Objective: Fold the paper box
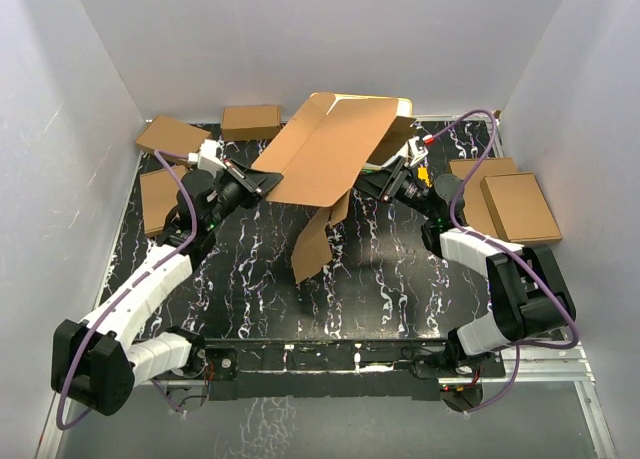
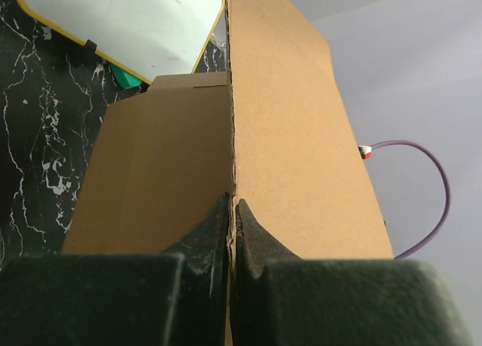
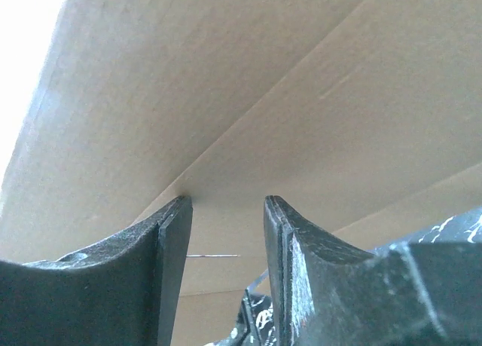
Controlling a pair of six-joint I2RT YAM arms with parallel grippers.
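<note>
The paper box (image 1: 335, 149) is a large brown cardboard sheet, partly creased and held tilted above the back middle of the table, with one flap (image 1: 318, 241) hanging down to the marbled surface. My left gripper (image 1: 266, 182) is shut on the sheet's left edge. In the left wrist view the two fingertips (image 2: 220, 224) pinch the cardboard edge (image 2: 301, 135). My right gripper (image 1: 376, 186) is under the sheet's right side. In the right wrist view it (image 3: 226, 204) stands open, its tips just below the cardboard's underside (image 3: 263, 90), with nothing between them.
Smaller folded brown boxes lie at the back left (image 1: 173, 136) (image 1: 250, 122) (image 1: 160, 199) and at the right (image 1: 520, 207) (image 1: 478, 169). A white board with a yellow frame (image 2: 120, 22) lies behind the sheet, with a green item (image 2: 124, 76) at its edge. White walls close in on three sides.
</note>
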